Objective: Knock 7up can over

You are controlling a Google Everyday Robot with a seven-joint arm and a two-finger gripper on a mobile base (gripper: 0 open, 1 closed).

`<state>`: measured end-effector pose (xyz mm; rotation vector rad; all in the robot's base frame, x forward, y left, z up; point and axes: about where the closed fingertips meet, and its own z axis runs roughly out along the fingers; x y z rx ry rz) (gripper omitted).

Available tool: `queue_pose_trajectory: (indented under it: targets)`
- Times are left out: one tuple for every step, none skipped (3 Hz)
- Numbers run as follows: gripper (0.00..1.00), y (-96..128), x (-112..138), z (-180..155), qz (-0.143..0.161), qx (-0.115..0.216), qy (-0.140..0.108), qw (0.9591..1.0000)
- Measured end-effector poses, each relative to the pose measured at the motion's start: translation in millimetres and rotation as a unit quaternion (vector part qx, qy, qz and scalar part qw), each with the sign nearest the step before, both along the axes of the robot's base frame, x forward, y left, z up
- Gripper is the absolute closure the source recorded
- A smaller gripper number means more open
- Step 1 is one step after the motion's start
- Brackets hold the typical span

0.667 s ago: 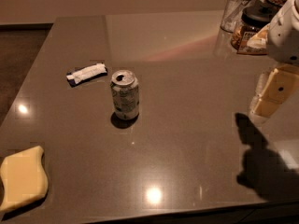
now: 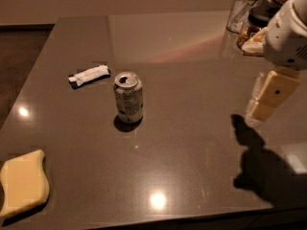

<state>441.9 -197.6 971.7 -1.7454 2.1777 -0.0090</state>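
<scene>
The 7up can (image 2: pixel 128 97), a small cylindrical aluminium drink can with a silver top and pale printed sides, stands upright on the dark grey glossy counter (image 2: pixel 192 143), a little left of the middle. Just behind it to the left lies a small white wrapped packet (image 2: pixel 88 75), apart from the can. A flat yellow sponge (image 2: pixel 21 186) rests at the near left corner. At the far right corner stand a clear drinking glass (image 2: pixel 244 8) and a dark-lidded jar (image 2: pixel 256 25), close together. The tan claw (image 2: pixel 264 107) hangs from the white arm (image 2: pixel 288 37) at the right edge, above the counter and well apart from the can. The claw is spread wide open. Its dark shadow (image 2: pixel 261 166) falls on the counter below it.
</scene>
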Motion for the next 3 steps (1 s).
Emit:
queue_pose_trajectory:
  targets:
    - [0.0,54.3,7.7,-10.3,0.05,0.083,0.02,0.9951]
    - [0.0,93.4,10.4,-10.0,0.073,0.139,0.034,0.987]
    - [0.0,142.5,11.7,-11.3,0.089,0.19,0.033,0.9773]
